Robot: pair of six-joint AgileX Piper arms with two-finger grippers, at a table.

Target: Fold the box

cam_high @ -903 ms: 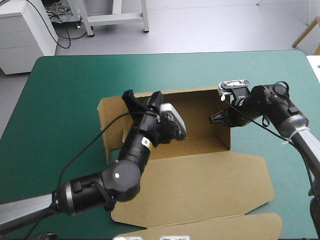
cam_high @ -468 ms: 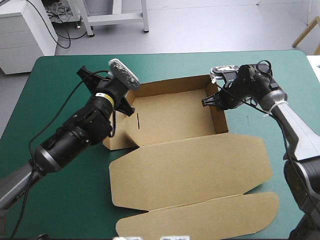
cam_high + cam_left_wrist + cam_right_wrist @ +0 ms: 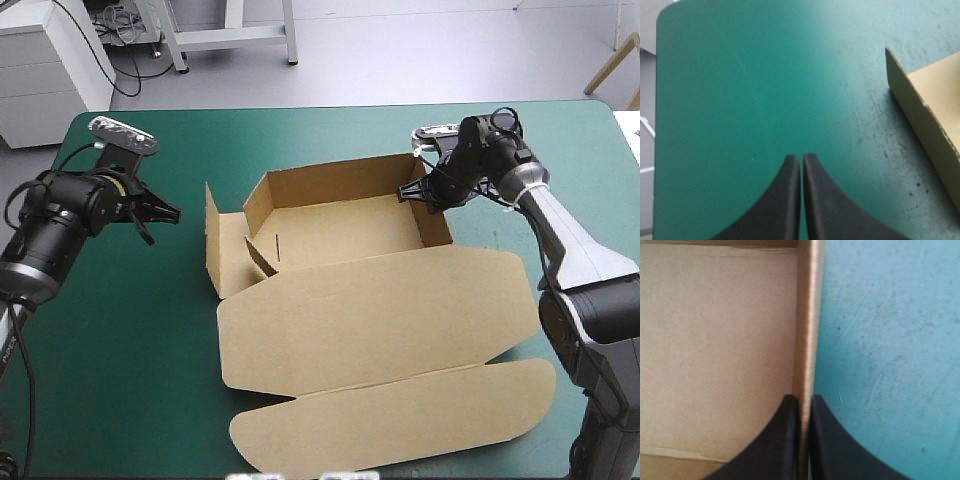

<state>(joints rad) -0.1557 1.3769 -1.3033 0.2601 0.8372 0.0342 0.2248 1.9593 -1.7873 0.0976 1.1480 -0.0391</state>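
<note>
The brown box (image 3: 340,228) stands mid-table as an open tray, its back and right walls raised. Its left wall flap (image 3: 214,250) leans outward, and the lid (image 3: 380,320) lies flat toward the front. My right gripper (image 3: 404,193) is at the far end of the right wall (image 3: 434,218). In the right wrist view this gripper (image 3: 804,399) is shut on the wall's top edge (image 3: 808,315), one finger inside and one outside. My left gripper (image 3: 172,213) is shut on nothing, over bare cover left of the box. The left wrist view shows this gripper (image 3: 801,158) beside a box edge (image 3: 922,120).
The lid's tuck flap (image 3: 400,430) reaches close to the table's front edge. Bare teal-green cover (image 3: 110,330) stretches along the left side and behind the box (image 3: 330,135).
My left arm has pulled out of the box and swung far left. The left wall flap has dropped outward. My right gripper stays on the right wall, now a little farther back.
</note>
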